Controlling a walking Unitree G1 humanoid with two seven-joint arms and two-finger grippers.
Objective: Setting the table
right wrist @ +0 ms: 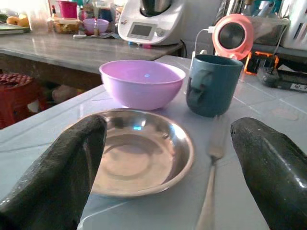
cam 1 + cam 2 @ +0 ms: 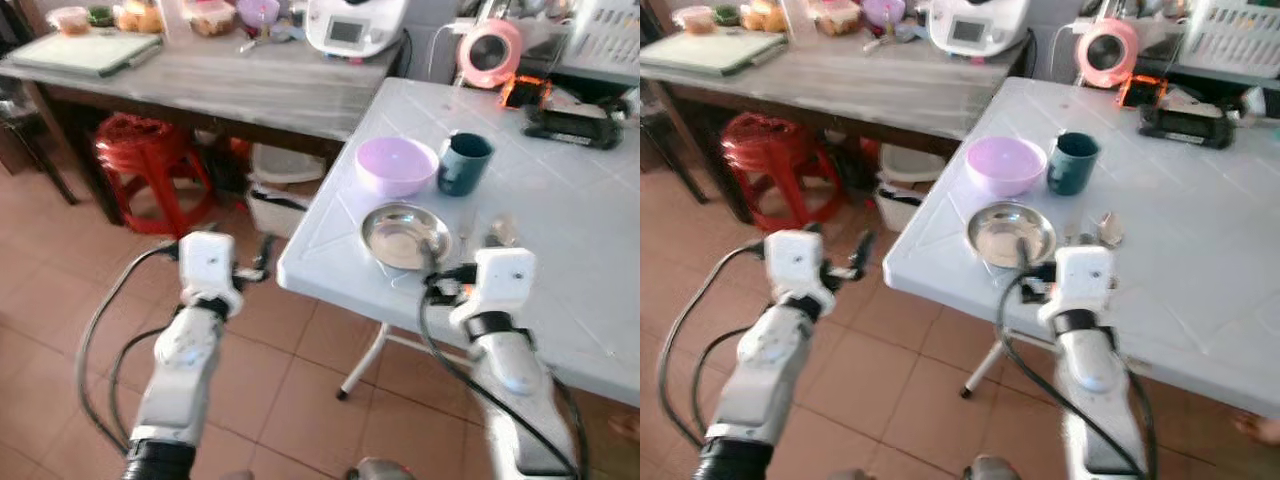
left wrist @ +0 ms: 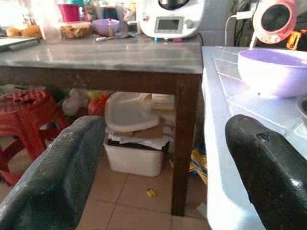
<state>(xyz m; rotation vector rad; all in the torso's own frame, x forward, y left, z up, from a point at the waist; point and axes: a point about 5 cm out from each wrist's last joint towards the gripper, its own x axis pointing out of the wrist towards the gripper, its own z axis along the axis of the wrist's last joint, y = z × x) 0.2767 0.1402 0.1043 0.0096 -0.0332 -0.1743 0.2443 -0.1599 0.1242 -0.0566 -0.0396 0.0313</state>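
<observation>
On the white plastic table (image 2: 560, 230), close to its near left corner, lies a steel plate (image 2: 405, 236). A purple bowl (image 2: 397, 165) and a teal mug (image 2: 464, 163) stand just behind the plate. To the plate's right a fork (image 1: 213, 148) lies flat, with a spoon (image 2: 1108, 228) beside it. My right gripper (image 1: 168, 139) hovers low at the plate's near rim, open, nothing between its fingers (image 1: 67, 163). My left gripper (image 3: 163, 139) hangs open over the floor, off the table's left edge.
A wooden table (image 2: 250, 85) to the left carries a white kitchen appliance (image 2: 355, 25), containers and a board. Beneath it are a red stool (image 2: 150, 150) and a white bin (image 3: 132, 143). A pink fan (image 2: 490, 52) and a black device (image 2: 575, 125) sit at the white table's far side.
</observation>
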